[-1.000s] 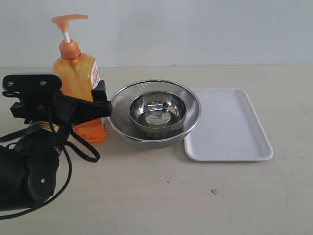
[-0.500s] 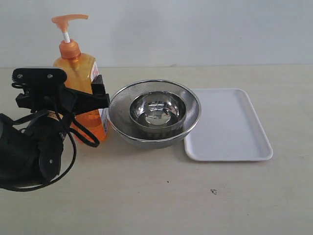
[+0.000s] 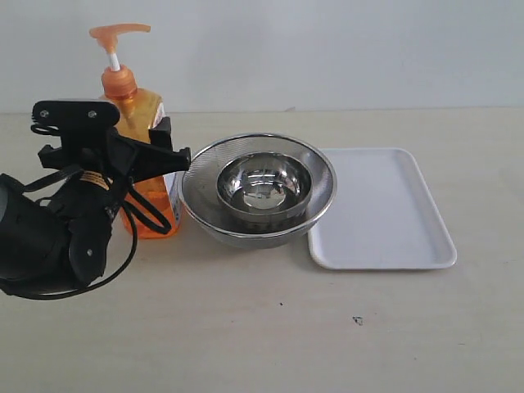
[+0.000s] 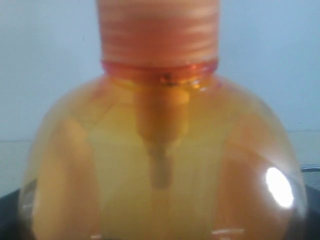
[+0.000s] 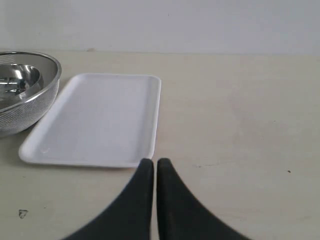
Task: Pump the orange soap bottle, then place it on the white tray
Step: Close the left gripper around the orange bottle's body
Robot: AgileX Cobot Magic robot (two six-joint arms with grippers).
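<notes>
Outside, the left gripper has its jaws around the tall orange plastic soap bottle by the desk's back edge, to hold it; whether it squeezes, I cannot tell. Its wrist sees mostly bottle. The right gripper, pinched closed, is held above the table, back from the flat white plastic tray.

we take this for a robotics lab: plain tabletop, bare wall, only an orange soap bottle, steel bowls and a white tray set out.
</notes>
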